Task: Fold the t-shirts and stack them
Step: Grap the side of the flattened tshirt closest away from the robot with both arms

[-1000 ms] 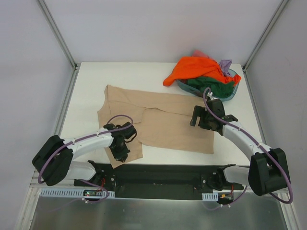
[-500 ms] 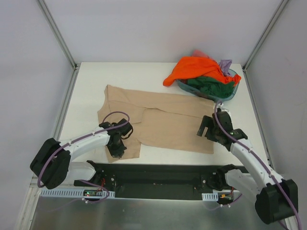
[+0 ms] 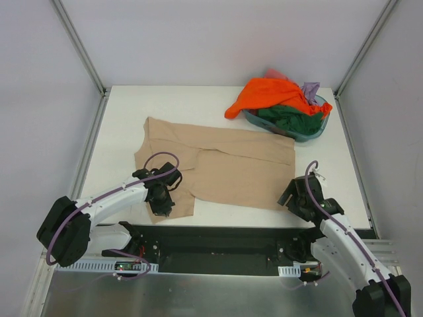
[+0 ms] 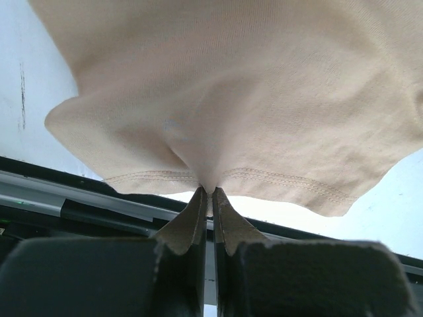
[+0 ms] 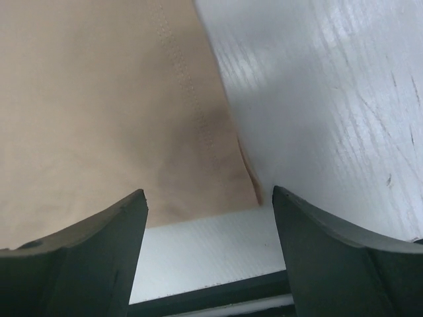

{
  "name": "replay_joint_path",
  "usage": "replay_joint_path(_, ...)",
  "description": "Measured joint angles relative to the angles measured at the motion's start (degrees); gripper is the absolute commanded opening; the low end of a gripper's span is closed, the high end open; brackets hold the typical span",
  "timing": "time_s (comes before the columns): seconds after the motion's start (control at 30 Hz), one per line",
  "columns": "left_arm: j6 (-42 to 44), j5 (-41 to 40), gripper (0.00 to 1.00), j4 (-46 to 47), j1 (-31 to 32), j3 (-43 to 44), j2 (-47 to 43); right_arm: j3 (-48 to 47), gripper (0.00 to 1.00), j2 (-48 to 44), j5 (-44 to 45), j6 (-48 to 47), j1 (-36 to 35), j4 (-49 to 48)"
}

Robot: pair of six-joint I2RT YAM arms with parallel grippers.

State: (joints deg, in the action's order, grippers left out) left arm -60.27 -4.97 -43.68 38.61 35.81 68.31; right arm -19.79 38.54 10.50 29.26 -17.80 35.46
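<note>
Our left gripper (image 4: 210, 197) pinches the near-left hem of the tan t-shirt (image 3: 225, 165), laid left-to-right on the table (image 3: 125, 112), its near-right corner just ahead of our right gripper (image 5: 208, 198), spread wide.

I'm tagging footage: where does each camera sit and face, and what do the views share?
Top external: above and behind the robot, looking down at the table; left claw and right claw show.
Left wrist: on the left wrist, looking along its shut claw pinching the hem of the tan shirt.
Right wrist: on the right wrist, looking past its open claw at that shirt's corner.
Shared: all show the tan shirt.
</note>
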Motion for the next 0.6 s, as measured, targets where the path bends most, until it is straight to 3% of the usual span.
replay_joint_path(0.13, 0.28, -0.02, 0.0, 0.0, -0.02, 0.0, -0.15, 0.24, 0.61, 1.31, 0.0, 1.16, 0.07, -2.08)
replay_joint_path(0.23, 0.48, 0.09, 0.0, 0.0, -0.07, 0.0, -0.22, 0.2, 0.55, 2.78, -0.24, 1.4, 0.07, -3.3)
replay_joint_path(0.53, 0.48, 0.5, 0.0, 0.0, -0.07, 0.0, -0.2, 0.2, 0.55, 1.86, -0.48, 1.84, 0.07, -1.92)
replay_joint_path(0.6, 0.48, 0.5, 0.0, 0.0, -0.07, 0.0, -0.2, 0.2, 0.52, 1.22, -0.52, 2.01, 0.07, -0.96)
